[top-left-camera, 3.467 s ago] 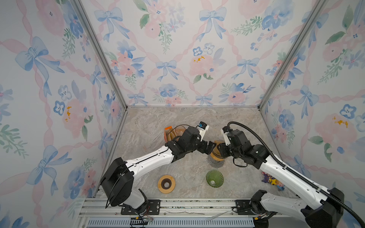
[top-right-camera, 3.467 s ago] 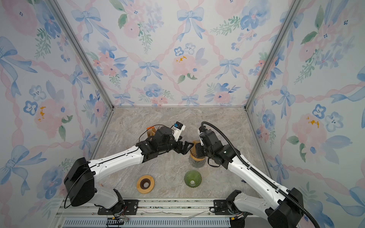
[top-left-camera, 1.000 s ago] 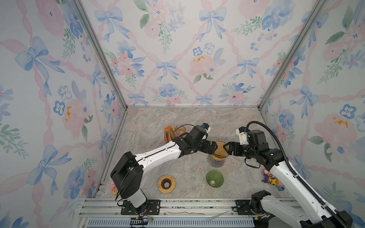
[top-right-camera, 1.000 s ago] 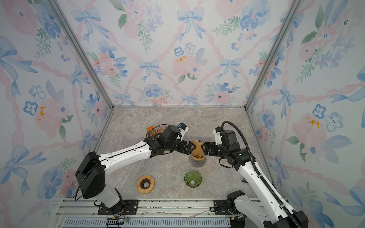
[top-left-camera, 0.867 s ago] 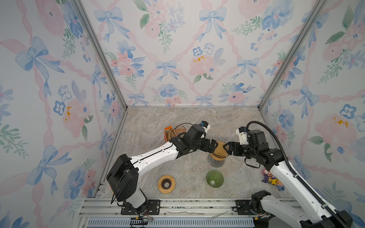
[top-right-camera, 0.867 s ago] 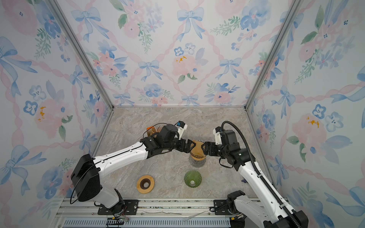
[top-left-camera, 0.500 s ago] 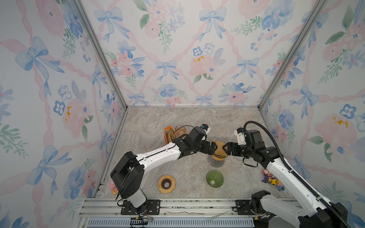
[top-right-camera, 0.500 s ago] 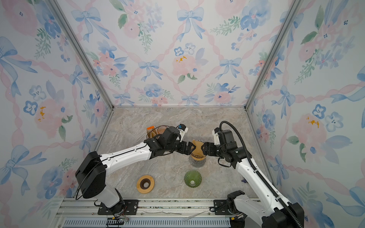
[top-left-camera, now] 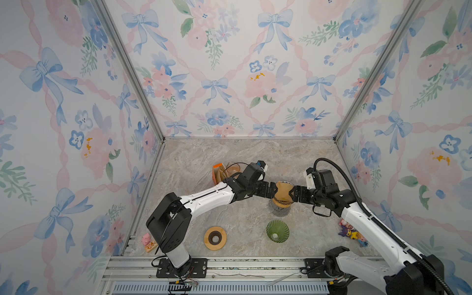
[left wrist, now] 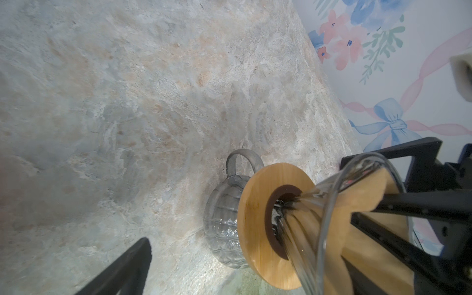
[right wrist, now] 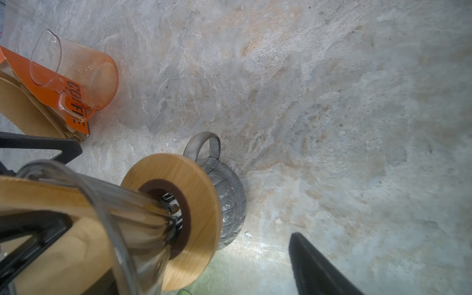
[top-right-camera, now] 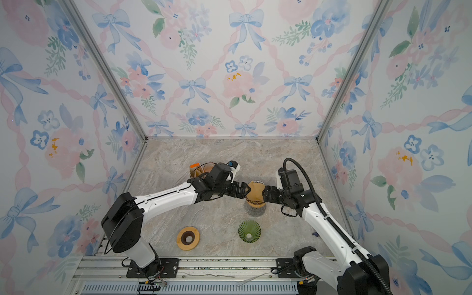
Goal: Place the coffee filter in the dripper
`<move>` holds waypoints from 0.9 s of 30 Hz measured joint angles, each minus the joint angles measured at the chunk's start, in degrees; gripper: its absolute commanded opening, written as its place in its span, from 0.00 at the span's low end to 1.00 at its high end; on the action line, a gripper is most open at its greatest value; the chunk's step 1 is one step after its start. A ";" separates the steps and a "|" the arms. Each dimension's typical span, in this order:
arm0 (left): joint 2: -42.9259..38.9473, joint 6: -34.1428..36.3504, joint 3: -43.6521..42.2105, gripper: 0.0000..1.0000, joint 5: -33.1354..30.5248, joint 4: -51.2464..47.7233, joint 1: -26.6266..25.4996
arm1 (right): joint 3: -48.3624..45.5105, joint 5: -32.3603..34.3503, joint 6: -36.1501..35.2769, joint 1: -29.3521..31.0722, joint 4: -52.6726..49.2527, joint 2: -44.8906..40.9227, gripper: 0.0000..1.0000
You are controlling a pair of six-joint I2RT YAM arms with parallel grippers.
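Here we see the filter [top-left-camera: 283,189] seated in the dripper [left wrist: 301,224]; left gripper [top-left-camera: 273,190] and right gripper [top-left-camera: 294,194] flank it, both spread wide.

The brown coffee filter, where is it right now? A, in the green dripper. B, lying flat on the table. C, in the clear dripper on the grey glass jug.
C: the coffee filter sits inside the clear dripper, which rests on the wooden ring over the jug.
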 measured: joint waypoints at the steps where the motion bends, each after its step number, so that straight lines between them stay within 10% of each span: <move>1: 0.04 -0.02 0.00 0.98 0.11 0.15 0.02 | 0.00 0.20 0.13 0.00 -0.02 0.00 0.83; 13: 0.04 -0.13 0.04 0.98 1.95 0.15 0.13 | 1.51 -5.81 -1.11 -0.11 0.09 -1.20 0.81; 27: 0.04 -0.13 0.07 0.98 2.58 0.13 0.20 | 5.51 -7.61 -2.03 -0.11 -0.57 5.79 0.41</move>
